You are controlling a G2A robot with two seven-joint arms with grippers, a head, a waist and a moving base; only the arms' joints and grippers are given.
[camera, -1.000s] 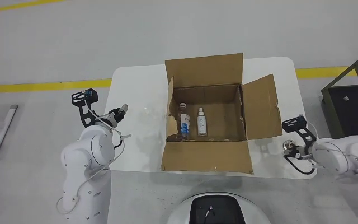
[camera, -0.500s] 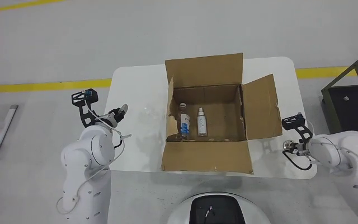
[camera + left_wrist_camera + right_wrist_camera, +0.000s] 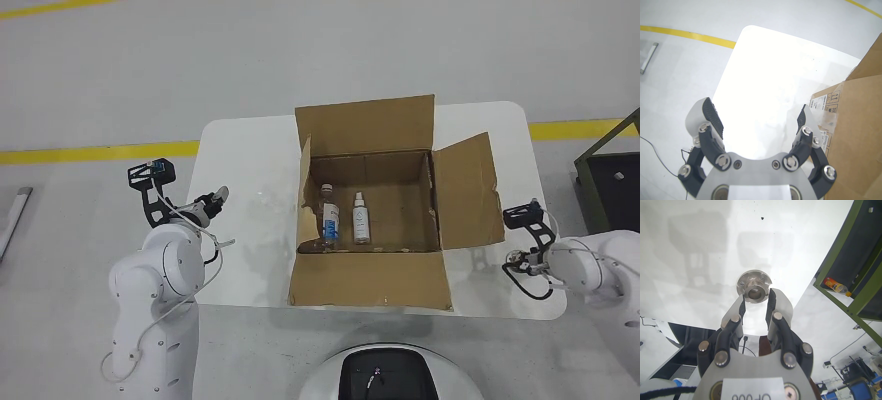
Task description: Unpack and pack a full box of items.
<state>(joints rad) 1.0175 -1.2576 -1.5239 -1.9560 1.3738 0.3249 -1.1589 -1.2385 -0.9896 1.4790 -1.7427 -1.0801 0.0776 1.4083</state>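
top: overhead, facing down at table | wrists: close-up | left shares table, box

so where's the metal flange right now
In the right wrist view the metal flange sits at the right gripper's fingertips, on the table, just beyond the right flap of the cardboard box.

a white table with rounded corners carries one open cardboard box. the box stands on the table's middle and right part, with bare white top left of it. its back flap stands up, its right flap spreads out towards the table's right edge, and its front flap reaches the near edge. something thin and clear, too faint to name, lies just left of the box. by the right edge the right gripper closes around a metal flange on the top; contact cannot be told.
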